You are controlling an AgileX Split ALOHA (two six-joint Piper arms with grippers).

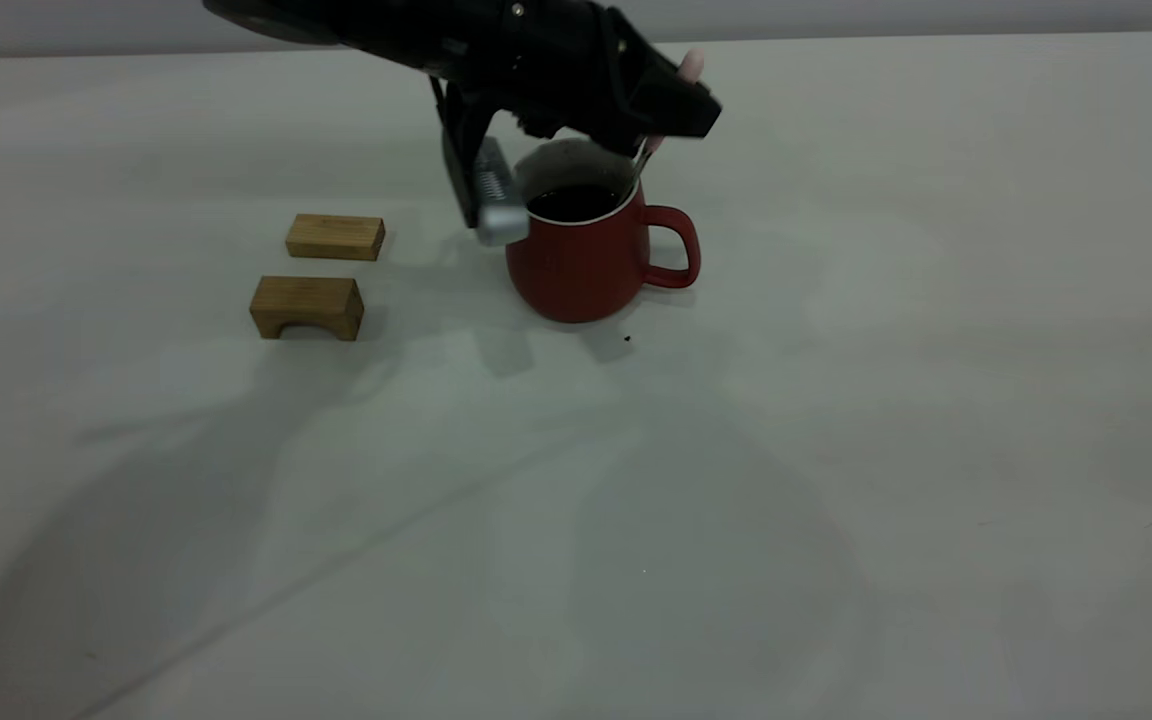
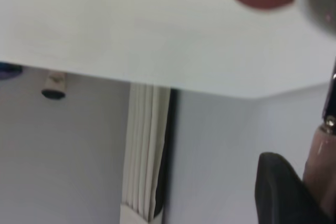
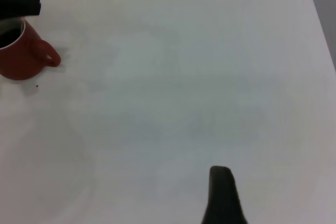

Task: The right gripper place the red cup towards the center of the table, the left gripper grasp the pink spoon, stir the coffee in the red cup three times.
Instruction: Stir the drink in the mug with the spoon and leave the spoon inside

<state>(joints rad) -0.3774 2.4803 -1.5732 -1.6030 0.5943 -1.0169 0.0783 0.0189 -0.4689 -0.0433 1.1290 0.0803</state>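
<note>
The red cup stands upright on the table, a bit far of centre, handle pointing right, w/ dark coffee inside below the white rim. The left gripper hangs right over the cup, its bulky black body covering the far rim and part of the opening. Its jaws are clenched on the pink spoon: the pink handle end sticks out above the gripper, and the grey metal neck slants down from the fingers into the cup at the right side of the rim. The bowl isn't visible, hidden by the cup wall or the coffee. A grey-silver part of the arm hangs just left of the cup, in front of its left shoulder; can't tell if it touches.

Left of the cup, well apart, two wooden blocks lie on the table, one farther, one nearer w/ an arch cut under it. A tiny dark speck sits just near of the cup base.

The right gripper is off to the right, well apart from the cup; only one dark finger shows, so jaw state can't be told.
</note>
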